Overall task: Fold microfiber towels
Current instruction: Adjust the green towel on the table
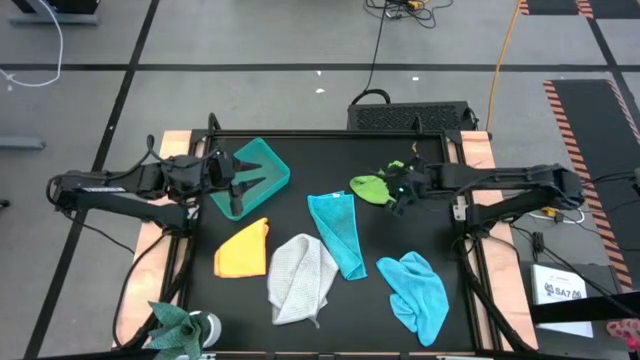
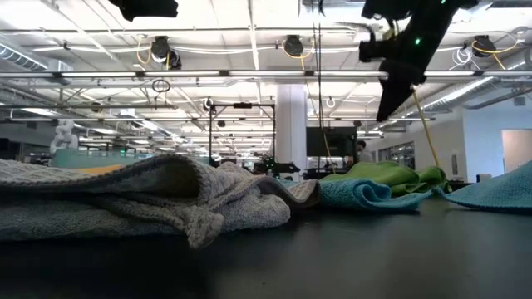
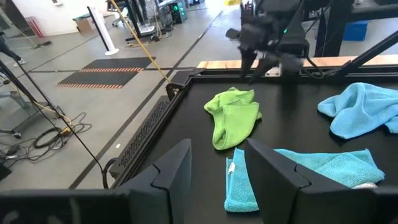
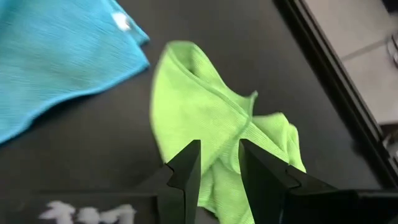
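Observation:
Five towels lie on the black table: orange-yellow [image 1: 243,250], light grey [image 1: 300,278], teal [image 1: 338,232], light blue [image 1: 415,290] and lime green [image 1: 368,187]. The lime green one lies crumpled toward the far right [image 4: 205,112]. My right gripper [image 4: 219,149] hangs over it, slanting down, open by a narrow gap. In the low view it [image 2: 391,100] stays clear above that towel [image 2: 382,176]. My left gripper [image 3: 217,149] stands open and raised at the far left, over the teal bin [image 1: 262,165], with nothing between its fingers.
The rigid teal bin stands at the far left under my left arm. A green paper plant [image 1: 180,325] sits at the near left corner. A black box [image 1: 410,115] stands behind the far edge. A raised frame [image 3: 186,87] borders the table.

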